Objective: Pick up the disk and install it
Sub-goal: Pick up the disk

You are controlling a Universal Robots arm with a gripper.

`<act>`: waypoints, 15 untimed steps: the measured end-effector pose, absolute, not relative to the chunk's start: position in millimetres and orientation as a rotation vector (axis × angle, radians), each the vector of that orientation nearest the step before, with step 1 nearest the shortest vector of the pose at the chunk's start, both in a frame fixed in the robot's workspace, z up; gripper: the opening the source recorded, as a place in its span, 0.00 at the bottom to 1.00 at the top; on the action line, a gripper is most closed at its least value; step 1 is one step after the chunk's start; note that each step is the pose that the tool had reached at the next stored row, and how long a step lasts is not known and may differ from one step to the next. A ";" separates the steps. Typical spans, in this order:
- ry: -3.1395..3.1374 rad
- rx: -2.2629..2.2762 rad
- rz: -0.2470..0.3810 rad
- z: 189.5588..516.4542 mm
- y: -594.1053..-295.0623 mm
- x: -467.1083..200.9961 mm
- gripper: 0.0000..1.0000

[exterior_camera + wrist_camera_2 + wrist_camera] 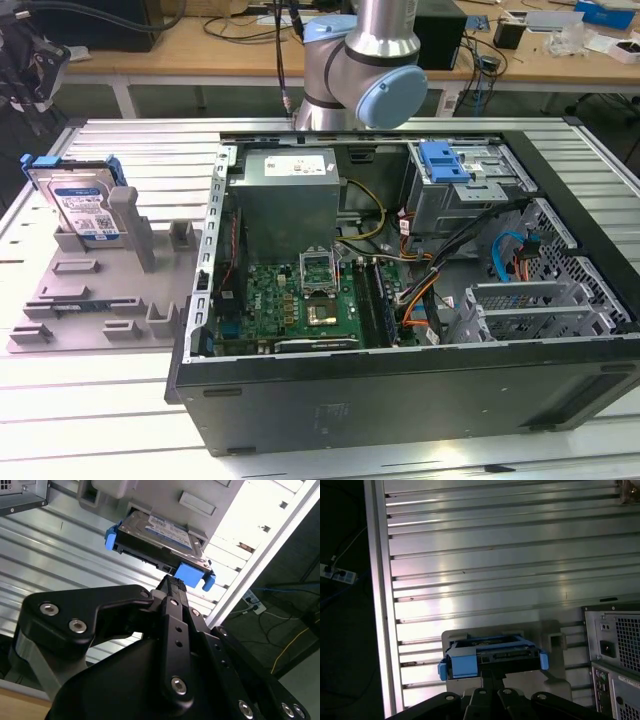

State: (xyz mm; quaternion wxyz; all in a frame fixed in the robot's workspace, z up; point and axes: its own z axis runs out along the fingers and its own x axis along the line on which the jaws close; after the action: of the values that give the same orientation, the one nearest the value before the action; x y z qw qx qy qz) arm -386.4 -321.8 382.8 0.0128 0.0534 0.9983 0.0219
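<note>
Exterior view: 1 disk [85, 205], 1 PC [400, 400]

The disk [85, 205], a silver-grey metal drive with a white-and-blue label, framed by a blue plastic carrier, stands on edge, leaning back, in a grey holder [100, 295] at ten o'clock in the exterior view.

Black gripper [172, 582] pointed at the disk [160, 532], tip just beside the blue carrier tab [189, 574]; contact unclear. Label face showing, seated in a grey holder [150, 494] on the ribbed aluminium table [50, 545]. Cables [280, 630] beyond the table's edge.
</note>
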 end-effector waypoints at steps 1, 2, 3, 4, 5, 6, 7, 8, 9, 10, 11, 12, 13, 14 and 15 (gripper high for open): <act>3.111 0.167 0.068 382.8 -321.8 -386.4 0.11; 3.111 0.167 0.068 382.8 -321.8 -386.4 0.11; 3.111 0.167 0.068 382.8 -321.8 -386.4 0.11; 3.111 0.168 0.068 382.8 -321.8 -386.4 0.11; 3.111 0.168 0.068 382.8 -321.8 -386.4 0.11; 3.111 0.168 0.068 382.8 -321.8 -386.4 0.11; 3.111 0.168 0.068 382.8 -321.8 -386.4 0.11; 3.111 0.168 0.068 382.8 -321.8 -386.4 0.11; 3.111 0.169 0.068 382.8 -321.7 -386.1 0.11; 3.112 0.169 0.068 382.8 -321.8 -385.6 0.11; 3.115 0.169 0.068 382.8 -321.8 -383.4 0.11; 3.125 0.169 0.067 382.8 -321.0 -380.5 0.11; 3.137 0.149 0.067 382.8 -319.0 -380.3 0.11; 3.143 0.091 0.067 382.7 -318.4 -380.3 0.11; 3.145 0.047 0.066 382.5 -318.3 -380.3 0.11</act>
State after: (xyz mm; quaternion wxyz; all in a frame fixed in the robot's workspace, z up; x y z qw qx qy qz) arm -380.3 -318.3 382.5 -0.0023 0.0150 0.9997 0.0211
